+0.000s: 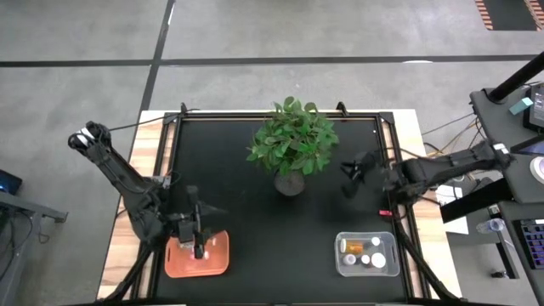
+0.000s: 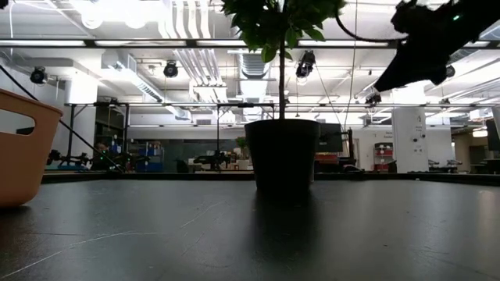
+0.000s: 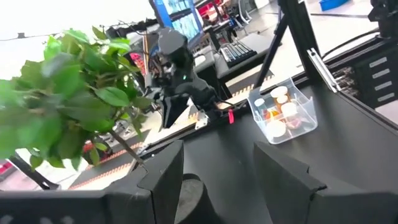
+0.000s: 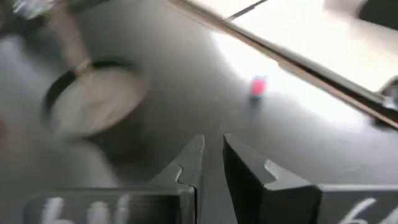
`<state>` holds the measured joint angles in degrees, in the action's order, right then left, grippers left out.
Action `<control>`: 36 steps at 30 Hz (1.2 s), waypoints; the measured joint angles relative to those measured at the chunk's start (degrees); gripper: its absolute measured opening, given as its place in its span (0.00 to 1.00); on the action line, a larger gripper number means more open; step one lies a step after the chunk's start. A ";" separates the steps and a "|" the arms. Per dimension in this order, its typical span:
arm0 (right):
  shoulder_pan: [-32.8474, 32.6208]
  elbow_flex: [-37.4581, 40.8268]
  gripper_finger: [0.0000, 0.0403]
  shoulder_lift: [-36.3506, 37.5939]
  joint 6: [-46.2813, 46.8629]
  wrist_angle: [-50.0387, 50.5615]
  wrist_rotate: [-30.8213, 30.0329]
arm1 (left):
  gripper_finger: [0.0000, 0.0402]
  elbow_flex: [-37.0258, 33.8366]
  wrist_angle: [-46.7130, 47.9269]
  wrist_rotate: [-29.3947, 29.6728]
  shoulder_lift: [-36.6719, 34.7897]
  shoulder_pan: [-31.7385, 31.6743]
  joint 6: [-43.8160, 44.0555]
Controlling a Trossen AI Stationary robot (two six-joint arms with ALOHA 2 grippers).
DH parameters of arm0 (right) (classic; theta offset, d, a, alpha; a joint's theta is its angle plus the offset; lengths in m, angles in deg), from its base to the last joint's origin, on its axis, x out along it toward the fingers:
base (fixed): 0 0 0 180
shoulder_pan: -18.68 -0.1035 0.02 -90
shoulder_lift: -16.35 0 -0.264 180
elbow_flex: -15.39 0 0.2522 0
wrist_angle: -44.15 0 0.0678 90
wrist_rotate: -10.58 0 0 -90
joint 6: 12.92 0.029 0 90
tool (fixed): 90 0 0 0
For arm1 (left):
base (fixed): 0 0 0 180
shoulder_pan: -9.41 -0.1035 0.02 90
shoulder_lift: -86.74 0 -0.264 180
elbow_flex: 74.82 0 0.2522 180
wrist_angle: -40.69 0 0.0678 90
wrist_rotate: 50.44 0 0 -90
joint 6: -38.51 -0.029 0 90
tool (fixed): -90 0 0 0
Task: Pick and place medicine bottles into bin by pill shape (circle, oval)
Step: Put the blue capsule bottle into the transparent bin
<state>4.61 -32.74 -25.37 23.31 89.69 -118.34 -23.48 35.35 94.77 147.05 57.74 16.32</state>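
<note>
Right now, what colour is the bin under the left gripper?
Orange; the bin shows best in the high view, beneath the left gripper.

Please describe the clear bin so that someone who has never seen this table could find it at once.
Start from the potted plant in the middle of the black table. Go to the near edge on the right arm's side: there sits the clear bin, holding several small medicine bottles. The other bin, on the left arm's side, is opaque orange.
</note>
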 joint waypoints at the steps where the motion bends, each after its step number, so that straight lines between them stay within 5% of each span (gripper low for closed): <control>1: 2.35 0.66 0.12 1.09 -0.60 -1.03 0.06 | 0.44 -0.02 -0.20 0.11 -0.43 0.00 -0.59; 5: 13.11 1.61 0.08 3.13 -5.31 -4.89 5.35 | 0.44 -0.13 0.03 0.41 -1.46 -0.02 -1.32; 13: 36.90 1.44 0.04 -1.37 -14.94 -18.30 30.84 | 0.44 -0.20 0.08 0.44 -2.18 -0.11 -2.66; 19: 48.11 1.36 0.03 -8.35 -14.38 -25.78 37.94 | 0.44 -0.25 0.09 0.41 -2.18 -0.11 -2.57; 31: 55.76 -8.93 0.04 -32.14 -13.24 -30.35 43.94 | 0.44 -0.33 0.10 0.41 -2.18 -0.11 -2.44; 36: 55.73 -16.00 0.13 -40.11 -13.07 -25.95 45.48 | 0.44 -0.33 0.08 0.41 -2.18 -0.11 -2.44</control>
<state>60.35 -48.75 -65.49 10.24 63.74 -72.85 -23.81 35.42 95.18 144.87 57.63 13.89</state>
